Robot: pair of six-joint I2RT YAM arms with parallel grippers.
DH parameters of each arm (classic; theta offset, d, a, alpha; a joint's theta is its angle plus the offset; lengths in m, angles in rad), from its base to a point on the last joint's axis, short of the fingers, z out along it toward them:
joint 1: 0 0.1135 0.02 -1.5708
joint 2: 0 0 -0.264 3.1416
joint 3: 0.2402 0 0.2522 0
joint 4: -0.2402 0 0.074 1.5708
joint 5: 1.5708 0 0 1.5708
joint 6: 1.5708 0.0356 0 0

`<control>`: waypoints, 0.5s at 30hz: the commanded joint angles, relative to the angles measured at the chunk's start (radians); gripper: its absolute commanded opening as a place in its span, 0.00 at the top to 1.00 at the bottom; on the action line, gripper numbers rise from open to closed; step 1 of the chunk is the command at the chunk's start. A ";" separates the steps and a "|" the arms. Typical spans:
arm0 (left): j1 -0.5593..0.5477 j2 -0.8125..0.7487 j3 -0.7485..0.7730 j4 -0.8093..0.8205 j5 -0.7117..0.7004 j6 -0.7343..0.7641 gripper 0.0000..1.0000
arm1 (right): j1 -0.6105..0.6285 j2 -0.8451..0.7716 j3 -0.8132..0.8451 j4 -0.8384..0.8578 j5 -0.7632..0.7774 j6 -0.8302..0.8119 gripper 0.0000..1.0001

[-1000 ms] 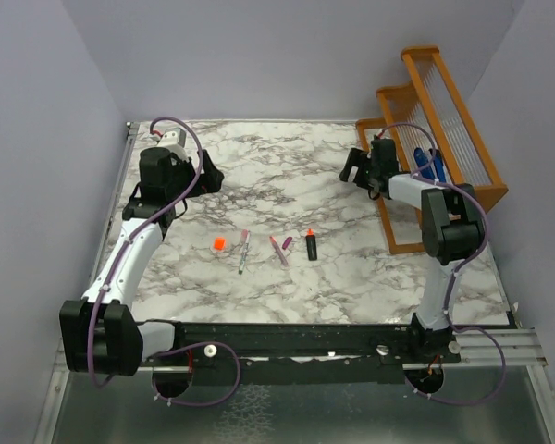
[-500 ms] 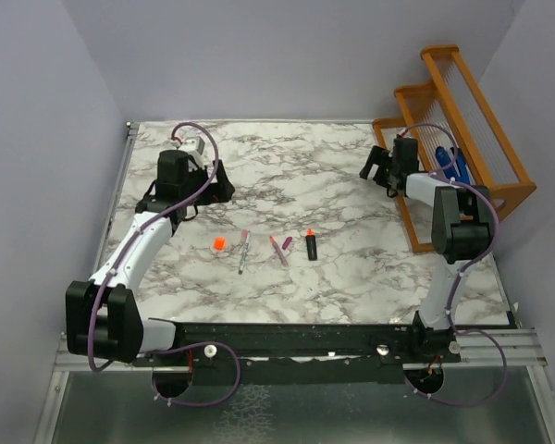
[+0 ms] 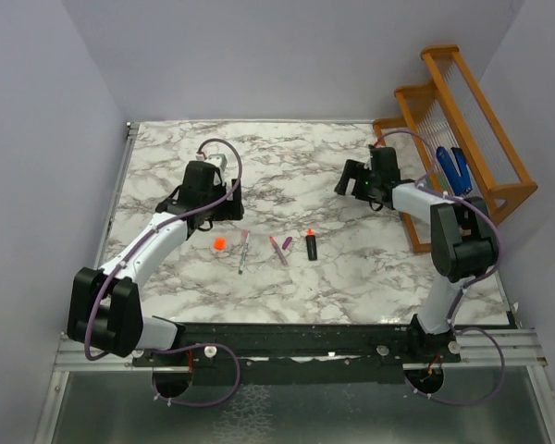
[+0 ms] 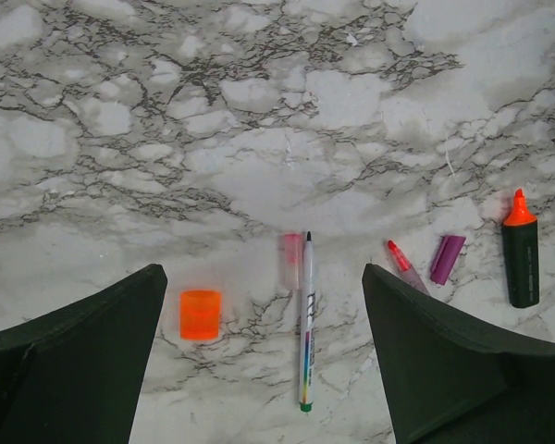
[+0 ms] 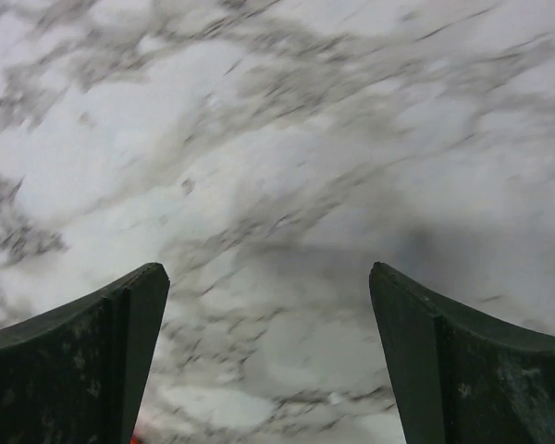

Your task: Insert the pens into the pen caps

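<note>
Black and spread wide, the fingers of the left gripper point(image 4: 261, 270) hold nothing. That arm stretches forward and inward from its base, wrist tipped down, so its camera frames the whole row of task pieces on the marble table point(image 3: 287, 153). First comes the orange cap point(image 4: 201, 314), lying loose and apart from everything. Next is the slim whitish pen point(image 4: 305, 324), with a pink piece at its far end. The pink pen point(image 4: 402, 261) follows, partly behind a finger, with the magenta cap point(image 4: 447, 259) just beside it. Last is the black marker point(image 4: 521, 259), orange tip pointing away. The row sits mid-table between both arms, probably so either can reach it. By colour, the orange cap seems meant for the marker, though the two lie well apart. No pen is capped yet. The right gripper point(image 5: 265, 268), jaws likewise parted and empty, hangs over bare marble beyond the marker, its forearm angled leftward from a folded elbow. Behind it stands the orange wooden rack point(image 3: 462, 102).
</note>
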 commanded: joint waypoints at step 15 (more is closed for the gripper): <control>0.065 -0.114 -0.085 -0.007 0.009 -0.033 0.02 | 0.371 -0.310 -0.160 -0.371 0.322 0.136 0.06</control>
